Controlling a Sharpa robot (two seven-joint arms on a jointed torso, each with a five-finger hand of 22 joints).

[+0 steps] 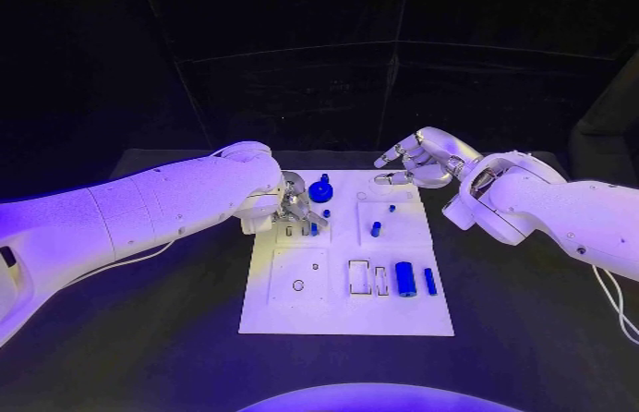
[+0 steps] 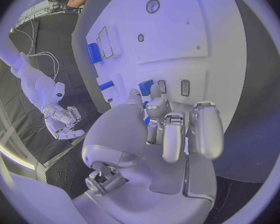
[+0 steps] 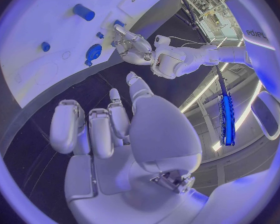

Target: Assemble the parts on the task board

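Table (image 1: 160, 357): one, black; carries the task board at its centre.
Task board (image 1: 293, 315): one white plate, lying flat between the two arms. Recesses visible on the near half; exact count cannot be told.
Left hand (image 1: 295, 207): over the far left part of the board, fingers bent down toward the surface. In the left wrist view the fingertips (image 2: 156, 104) are near a small blue part (image 2: 145, 87) at a slot; they do not grip that part.
Right hand (image 1: 415, 161): above the far right corner of the board, apart from every part. Fingers curled inward with nothing between them, as the right wrist view shows.
Blue parts, counted in the head view: at least six.
- Large cylinder (image 1: 404, 278): one, lying on the near right area.
- Round knob piece (image 1: 321, 191): one, far centre, just beside the left hand.
- Thin bar (image 1: 430, 281): one, just beside the large cylinder.
- Short peg (image 1: 376, 229): one, mid board.
- Small stud (image 1: 393, 210): one, near the short peg.
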